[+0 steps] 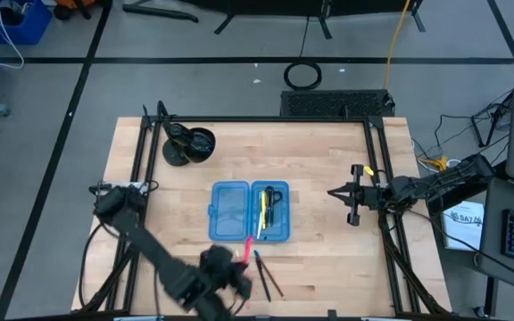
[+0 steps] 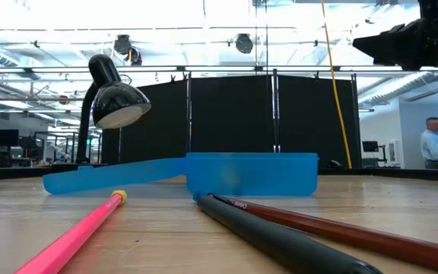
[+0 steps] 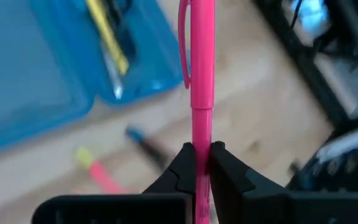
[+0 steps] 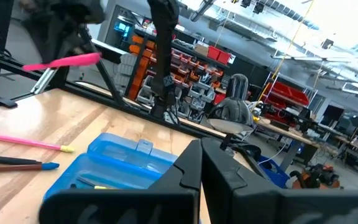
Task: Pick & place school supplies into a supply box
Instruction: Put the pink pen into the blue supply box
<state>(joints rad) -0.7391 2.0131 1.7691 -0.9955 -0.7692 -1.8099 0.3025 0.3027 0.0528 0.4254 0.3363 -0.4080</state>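
Your left gripper is clamped on a pink pen, its two fingers pinching the barrel low down so that most of the pen sticks out ahead of them. In the high view that gripper sits near the table's front edge, just short of the blue supply box, which lies open with both halves flat on the wooden table. Ahead of the gripper, one half of the box holds a yellow pen beside a dark item; the high view shows the small scissors in that same half, and the other half is bare. Below and beside the held pen, on the table, lie a second pink pencil with a yellow tip, a dark pen with a blue tip and a dark red pencil, all outside the box and close to it. A black desk lamp stands beyond the box, well away from the gripper. Your right gripper hangs off to the far side of the box with its fingers closed on nothing.
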